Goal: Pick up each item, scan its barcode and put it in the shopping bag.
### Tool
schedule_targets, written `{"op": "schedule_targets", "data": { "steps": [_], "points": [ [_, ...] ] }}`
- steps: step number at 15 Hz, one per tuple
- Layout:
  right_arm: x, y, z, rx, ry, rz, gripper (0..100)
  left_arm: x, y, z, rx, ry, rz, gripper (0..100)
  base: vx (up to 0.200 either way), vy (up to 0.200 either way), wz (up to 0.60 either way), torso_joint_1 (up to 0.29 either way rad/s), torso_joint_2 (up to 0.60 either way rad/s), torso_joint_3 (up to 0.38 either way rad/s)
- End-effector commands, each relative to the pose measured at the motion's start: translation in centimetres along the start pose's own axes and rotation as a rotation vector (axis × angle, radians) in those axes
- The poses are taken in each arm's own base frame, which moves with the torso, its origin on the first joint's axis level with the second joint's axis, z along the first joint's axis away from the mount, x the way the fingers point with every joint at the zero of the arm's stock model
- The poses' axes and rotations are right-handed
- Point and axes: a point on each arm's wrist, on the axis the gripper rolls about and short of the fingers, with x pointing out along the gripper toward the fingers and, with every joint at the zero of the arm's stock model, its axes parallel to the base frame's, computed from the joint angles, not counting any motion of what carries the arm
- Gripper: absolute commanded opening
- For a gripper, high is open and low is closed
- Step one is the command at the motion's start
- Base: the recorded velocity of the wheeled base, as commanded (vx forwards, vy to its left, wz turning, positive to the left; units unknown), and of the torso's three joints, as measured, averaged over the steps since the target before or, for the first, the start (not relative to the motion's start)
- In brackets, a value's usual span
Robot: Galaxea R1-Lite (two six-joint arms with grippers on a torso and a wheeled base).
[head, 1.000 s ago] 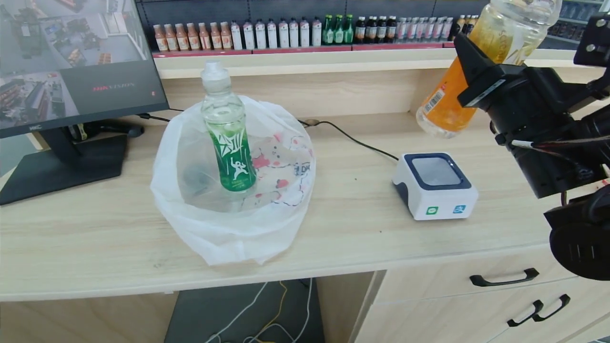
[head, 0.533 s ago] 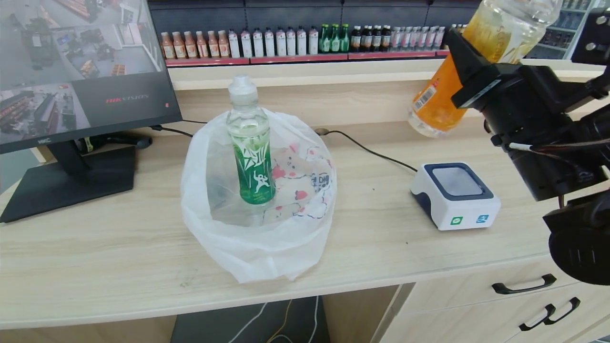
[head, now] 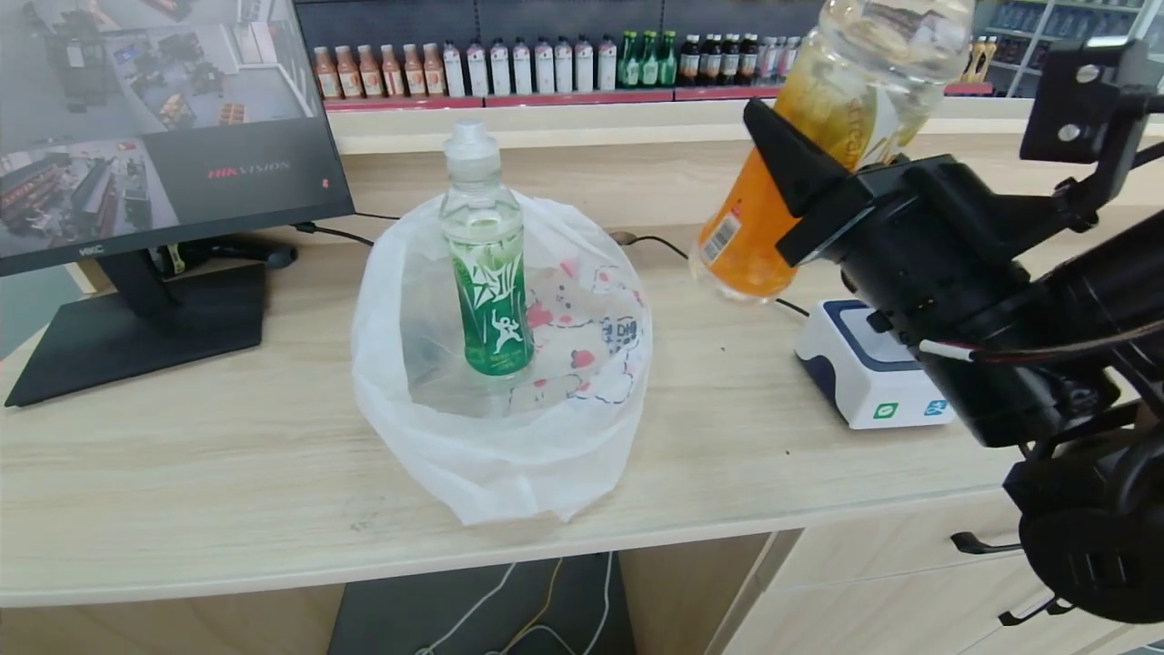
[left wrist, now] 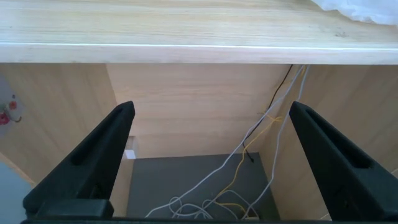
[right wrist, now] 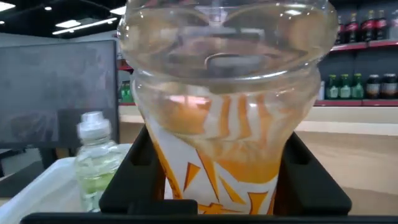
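Note:
My right gripper (head: 818, 155) is shut on an orange drink bottle (head: 800, 182), held tilted in the air between the white scanner (head: 864, 382) and the shopping bag (head: 500, 437). The same orange bottle (right wrist: 227, 130) stands close up between the right gripper's (right wrist: 224, 180) fingers in the right wrist view. A green-labelled bottle (head: 486, 264) stands upright inside the white bag; its cap end (right wrist: 96, 155) appears beyond the orange one. My left gripper (left wrist: 211, 162) hangs open below the counter's front edge (left wrist: 186, 53), with nothing between its fingers.
A monitor (head: 155, 118) on a black stand sits at the counter's back left. A black cable (head: 664, 246) runs behind the bag to the scanner. Shelves of bottles (head: 546, 64) line the far wall. Loose wires (left wrist: 249, 174) hang under the counter.
My right arm has carried the orange bottle leftward, from beyond the scanner toward the bag. The head camera has also shifted, so the counter scene sits differently.

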Motion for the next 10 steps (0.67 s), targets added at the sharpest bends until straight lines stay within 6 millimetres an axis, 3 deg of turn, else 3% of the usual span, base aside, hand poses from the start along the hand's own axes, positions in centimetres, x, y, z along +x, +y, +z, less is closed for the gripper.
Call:
{"op": "schedule_targets", "data": {
  "steps": [1, 5, 10],
  "points": [
    [0.2, 1.4, -1.6, 0.020, 0.048, 0.039, 0, 0.0, 0.0, 0.0, 0.000, 0.000, 0.002, 100, 0.000, 0.000, 0.00, 0.000, 0.00, 0.000],
    [2.3, 1.6, -2.1, 0.020, 0.086, 0.041, 0, 0.0, 0.0, 0.0, 0.000, 0.000, 0.001, 100, 0.000, 0.000, 0.00, 0.000, 0.00, 0.000],
    [3.0, 3.7, -3.8, 0.047, 0.123, 0.080, 0, 0.0, 0.0, 0.0, 0.000, 0.000, 0.002, 100, 0.000, 0.000, 0.00, 0.000, 0.00, 0.000]
  ]
}}
